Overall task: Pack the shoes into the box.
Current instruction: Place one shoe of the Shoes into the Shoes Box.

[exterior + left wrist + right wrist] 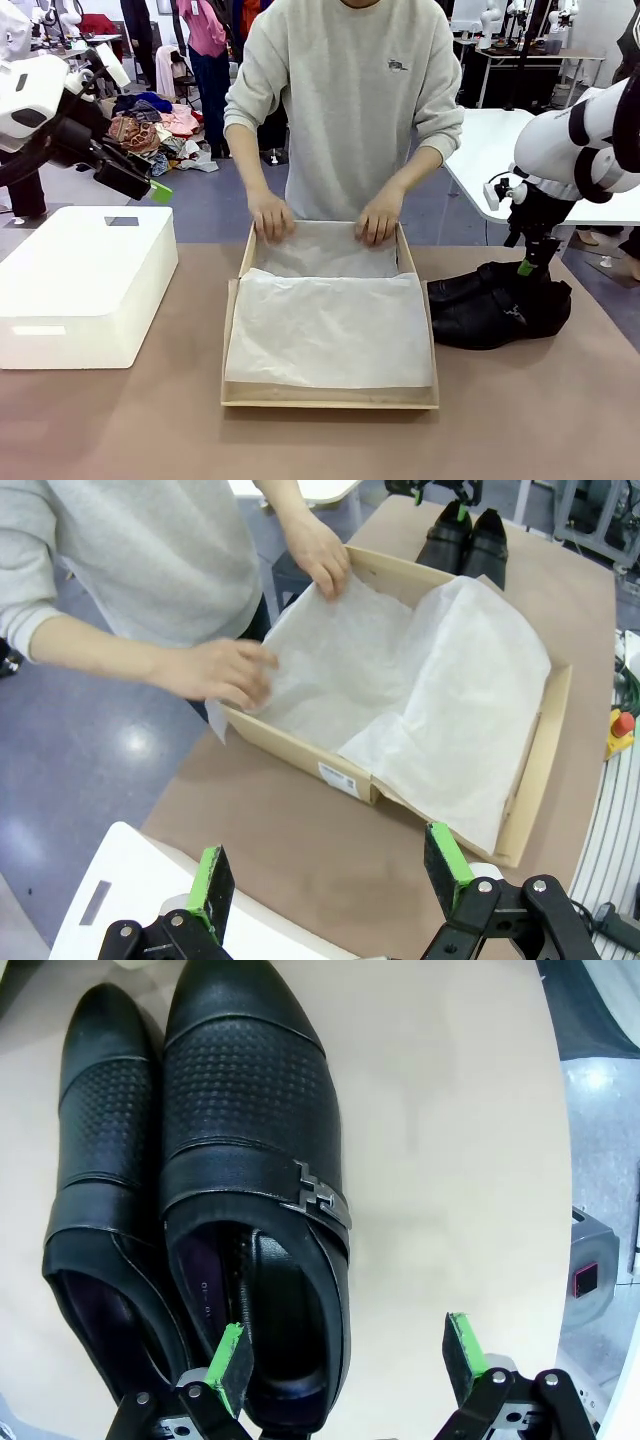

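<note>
The tan box (330,402) lies open mid-table, lined with white tissue paper (330,325). A person's two hands (270,215) press the paper at its far end. The two black shoes (495,305) lie side by side to the right of the box. My right gripper (527,266) hangs over their heel end. In the right wrist view it (348,1358) is open, one finger over the opening of the buckled shoe (250,1150) and the other outside its wall, with the second shoe (100,1160) alongside. My left gripper (150,185) is raised at the left, open (330,875) and holding nothing.
A big white rounded block (85,280) stands on the table's left side, under my left gripper. The person stands close against the far edge. In the left wrist view the box (545,770) shows a small white label (338,778) on its end.
</note>
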Controlling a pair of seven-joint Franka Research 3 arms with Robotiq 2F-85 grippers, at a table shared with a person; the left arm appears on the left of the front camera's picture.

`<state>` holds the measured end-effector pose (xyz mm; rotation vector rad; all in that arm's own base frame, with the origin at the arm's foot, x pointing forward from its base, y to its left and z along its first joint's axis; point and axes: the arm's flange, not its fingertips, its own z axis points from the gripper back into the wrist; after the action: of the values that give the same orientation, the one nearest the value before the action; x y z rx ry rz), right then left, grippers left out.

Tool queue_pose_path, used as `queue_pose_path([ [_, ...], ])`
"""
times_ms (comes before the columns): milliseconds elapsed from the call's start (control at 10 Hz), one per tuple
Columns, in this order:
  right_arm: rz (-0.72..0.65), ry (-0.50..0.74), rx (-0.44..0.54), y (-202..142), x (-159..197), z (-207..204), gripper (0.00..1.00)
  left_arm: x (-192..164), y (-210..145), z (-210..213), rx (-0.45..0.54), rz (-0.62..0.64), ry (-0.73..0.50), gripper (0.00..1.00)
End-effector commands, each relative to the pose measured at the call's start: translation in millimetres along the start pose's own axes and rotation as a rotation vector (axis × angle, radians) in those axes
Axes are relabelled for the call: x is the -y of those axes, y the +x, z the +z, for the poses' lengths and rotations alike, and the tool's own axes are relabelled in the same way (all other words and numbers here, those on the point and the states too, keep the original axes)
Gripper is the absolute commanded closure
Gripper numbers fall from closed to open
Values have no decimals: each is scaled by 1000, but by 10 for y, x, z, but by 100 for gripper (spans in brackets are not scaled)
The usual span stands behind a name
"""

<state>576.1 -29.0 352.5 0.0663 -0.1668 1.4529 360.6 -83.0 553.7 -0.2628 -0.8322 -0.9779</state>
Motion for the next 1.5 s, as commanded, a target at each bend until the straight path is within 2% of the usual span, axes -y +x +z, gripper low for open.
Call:
queue_pose_path([
  [0,43,-13,20,-33,81,-71,0,-6,-18,-4,13,-7,-12,0],
  [600,54,28,10,-38,80,-245,0,-6,-18,-4,13,-7,-12,0],
  [1100,39,58,10,-37,54,-225,98,-6,-18,-4,13,-7,-12,0],
  [1400,37,62,14,-44,32,-175,100,-6,-18,-4,13,-7,-12,0],
])
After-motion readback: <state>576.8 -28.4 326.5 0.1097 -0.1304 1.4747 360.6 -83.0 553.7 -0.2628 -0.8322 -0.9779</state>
